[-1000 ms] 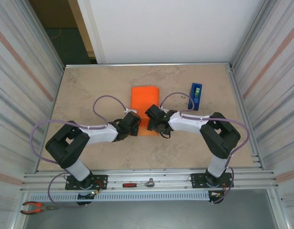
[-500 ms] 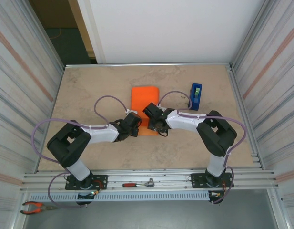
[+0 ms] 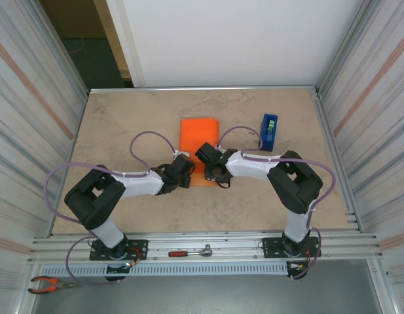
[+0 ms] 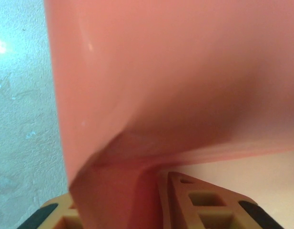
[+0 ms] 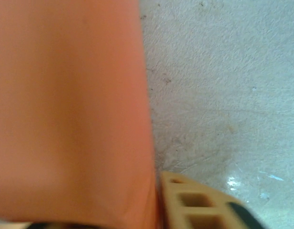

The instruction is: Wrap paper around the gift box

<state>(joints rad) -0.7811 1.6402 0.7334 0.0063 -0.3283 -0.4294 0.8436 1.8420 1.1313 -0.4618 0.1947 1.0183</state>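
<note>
The paper (image 3: 199, 133) lies folded into a narrow bundle, the gift box hidden and presumably inside, with the left gripper (image 3: 187, 174) pinching a fold at its near end and the right gripper (image 3: 211, 171) closed on the edge alongside, so end folds and taping seem left.

From above I've got the orange paper (image 3: 199, 134) lying mid-desk as a narrow strip running away from the arms, far end rounded over. Both arms fold inward and meet at its near end. Left pincer (image 3: 186, 171) sits at the near left corner, and I can't read its jaws from up here. Right pincer (image 3: 212, 167) is closed at the near right edge. Blue tape dispenser (image 3: 269, 132) stands right of the paper, apart from it. Beige desk (image 3: 123, 124). Red-handled ratchet (image 3: 190, 252) lies on the front rail, with orange-handled pliers (image 3: 51, 283) at the bottom left.
</note>
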